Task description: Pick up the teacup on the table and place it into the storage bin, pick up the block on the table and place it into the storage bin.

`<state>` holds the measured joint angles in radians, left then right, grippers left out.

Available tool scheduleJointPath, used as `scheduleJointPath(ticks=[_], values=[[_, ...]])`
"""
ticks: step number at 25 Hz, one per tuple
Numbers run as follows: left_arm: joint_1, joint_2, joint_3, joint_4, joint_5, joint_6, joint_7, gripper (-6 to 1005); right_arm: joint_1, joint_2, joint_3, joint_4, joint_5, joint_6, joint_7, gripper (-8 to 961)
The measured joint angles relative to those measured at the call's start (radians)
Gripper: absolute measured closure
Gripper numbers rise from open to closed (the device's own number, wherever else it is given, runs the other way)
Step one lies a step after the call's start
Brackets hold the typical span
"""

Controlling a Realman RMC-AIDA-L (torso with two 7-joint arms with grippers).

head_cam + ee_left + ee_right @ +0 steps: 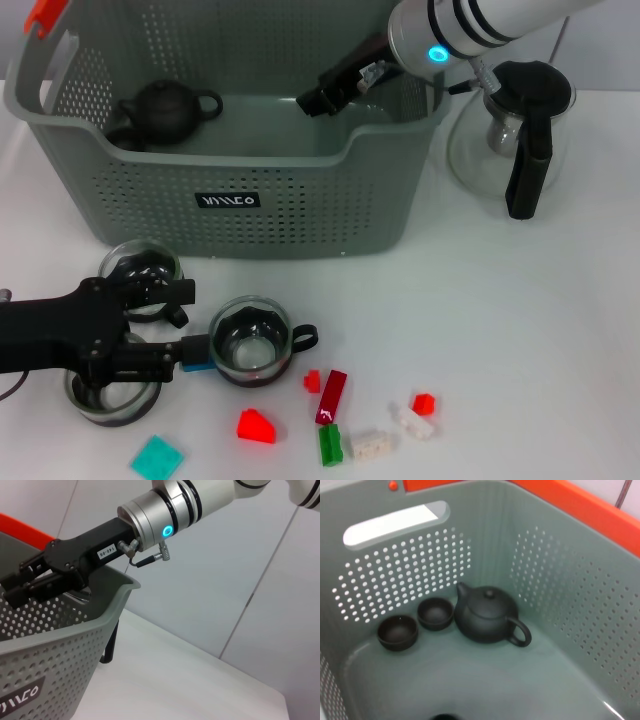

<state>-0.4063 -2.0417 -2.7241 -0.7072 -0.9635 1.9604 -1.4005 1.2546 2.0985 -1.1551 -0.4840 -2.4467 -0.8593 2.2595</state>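
Note:
The storage bin (150, 210) stands at the back of the table and holds a black teapot (165, 108). In the right wrist view two small black teacups (397, 632) lie beside the teapot (487, 615) on the bin's floor. My right gripper (312, 100) hangs partly open over the bin's right half, and I see nothing in it. My left gripper (190, 322) is open at the front left. Its fingertips (182, 292) are just short of a glass teacup (250, 342). Two more glass cups (140, 268) sit around that arm. Blocks lie in front, among them a red block (257, 426).
A clear glass pot (510, 140) with a black handle stands right of the bin. Loose blocks are scattered near the front edge: dark red (332, 395), green (329, 444), white (370, 445), small red (424, 403) and teal (157, 458).

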Motion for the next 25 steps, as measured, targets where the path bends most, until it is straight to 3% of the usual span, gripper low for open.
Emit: scheduleJointPath(ticks=[6, 11, 18, 25], values=[[0.004, 0.001, -0.002, 0.000, -0.002, 0.000, 0.000, 139, -0.037, 0.001, 0.002, -0.078, 0.037, -0.012, -0.008, 547], [0.010, 0.003, -0.003, 0.000, -0.002, 0.000, 0.000, 138, -0.144, -0.001, 0.000, -0.274, 0.176, -0.090, -0.037, 447], [0.013, 0.003, -0.003, 0.000, -0.003, 0.000, 0.000, 136, -0.327, -0.012, 0.010, -0.525, 0.427, -0.317, -0.187, 329], [0.025, 0.006, -0.003, -0.002, -0.003, 0.009, 0.008, 133, -0.422, -0.014, 0.003, -0.666, 0.447, -0.616, -0.249, 290]])
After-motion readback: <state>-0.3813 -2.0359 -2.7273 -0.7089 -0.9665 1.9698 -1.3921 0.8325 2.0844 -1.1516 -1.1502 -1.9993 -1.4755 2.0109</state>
